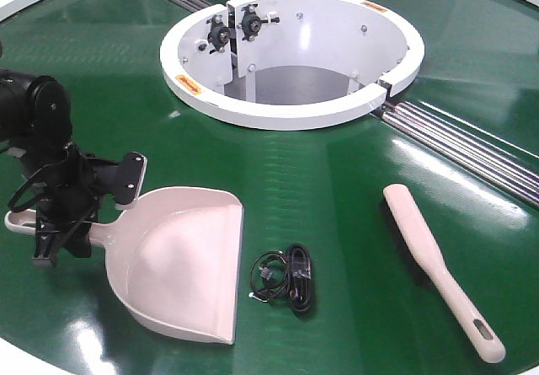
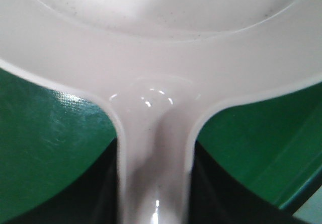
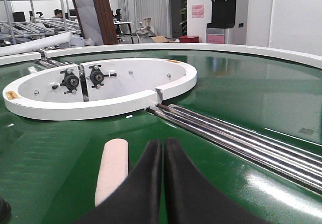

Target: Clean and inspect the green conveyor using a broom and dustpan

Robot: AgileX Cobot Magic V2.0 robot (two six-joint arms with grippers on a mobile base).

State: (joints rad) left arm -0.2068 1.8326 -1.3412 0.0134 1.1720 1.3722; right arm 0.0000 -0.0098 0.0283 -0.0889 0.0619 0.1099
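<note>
A wide beige plastic dustpan (image 2: 161, 38) fills the top of the frame. Its straight handle (image 2: 153, 168) runs down the centre to the bottom edge. Dark fingers (image 2: 219, 201) press against the handle's two sides at the bottom. Glossy dark green conveyor tabletop (image 2: 48, 143) shows at left and right.

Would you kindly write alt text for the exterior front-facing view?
On a glossy dark green conveyor belt, the left arm's black tool grips the handle of a wide beige plastic dustpan. A coiled black cable lies beside the pan, a narrow beige hand brush farther right, a white ring-shaped hub behind.
</note>
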